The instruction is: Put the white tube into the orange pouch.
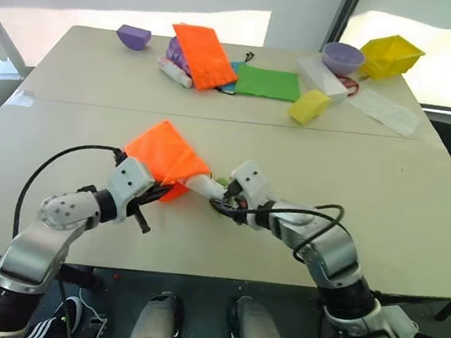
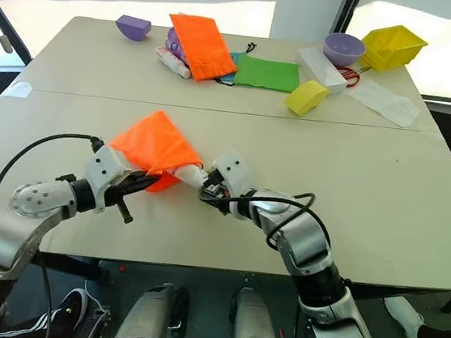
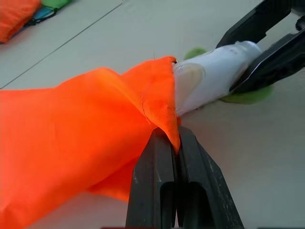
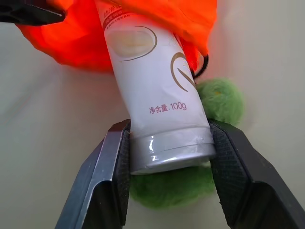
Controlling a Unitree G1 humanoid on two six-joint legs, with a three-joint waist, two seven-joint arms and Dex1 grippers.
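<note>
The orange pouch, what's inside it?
The white tube pokes partway into the orange pouch; its front end is hidden by fabric, its cap end sticks out.

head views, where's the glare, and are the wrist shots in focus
Left eye view: bright light washes out the backdrop behind the table. Left wrist view: the orange pouch is crisp, the left gripper near the lens soft. Right wrist view: print on the white tube reads sharply, with a highlight on its cap in the right gripper.

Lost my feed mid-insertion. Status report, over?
Left tool shut on orange pouch rim. Right tool shut on white tube, nose inside the mouth. Green fuzzy ring beneath tube.
</note>
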